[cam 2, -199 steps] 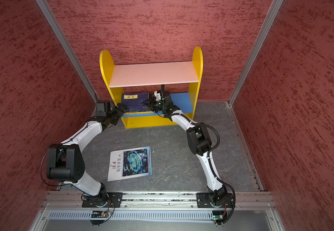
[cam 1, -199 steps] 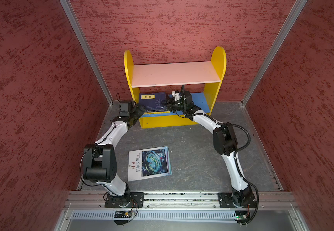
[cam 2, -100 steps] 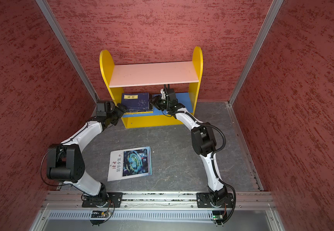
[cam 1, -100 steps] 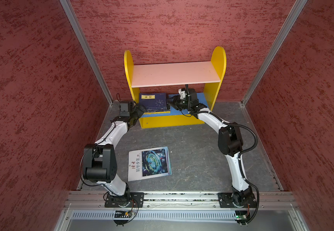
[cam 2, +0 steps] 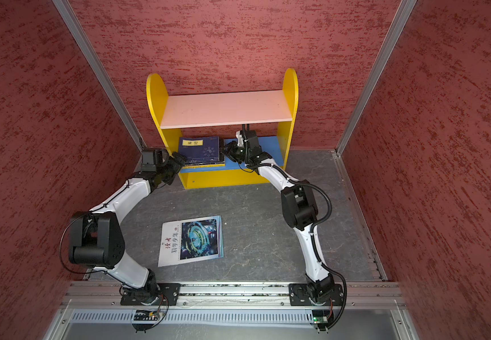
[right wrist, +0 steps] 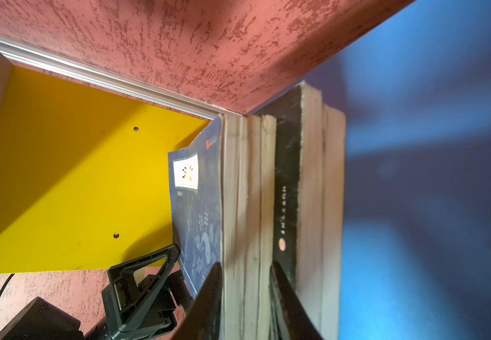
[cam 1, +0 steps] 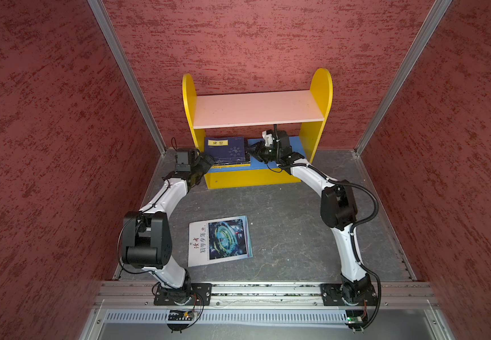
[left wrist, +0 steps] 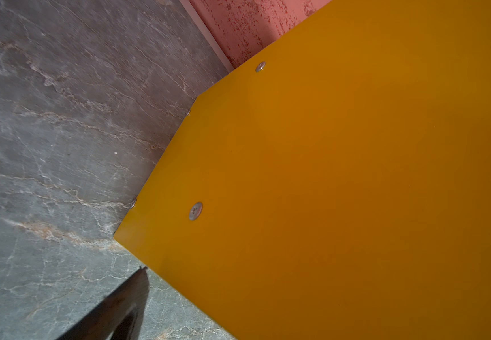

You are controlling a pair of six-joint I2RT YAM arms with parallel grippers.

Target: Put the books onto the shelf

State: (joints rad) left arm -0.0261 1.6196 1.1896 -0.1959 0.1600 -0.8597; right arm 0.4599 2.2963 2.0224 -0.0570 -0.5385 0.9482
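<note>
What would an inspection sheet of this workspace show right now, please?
Surface: grey stone-patterned tabletop.
Job's things: shelf, upper board bare; stack of books flat on its blue lower board; magazine flat on the tabletop.
Clutter: nothing seen.
End effectors: left end effector open, empty, beside the shelf's left side; right end effector partly closed, empty, at the stack's right side.
Cables: black cable loops along the right arm.
Surroundings: red textured walls on three sides; metal rail in front.
</note>
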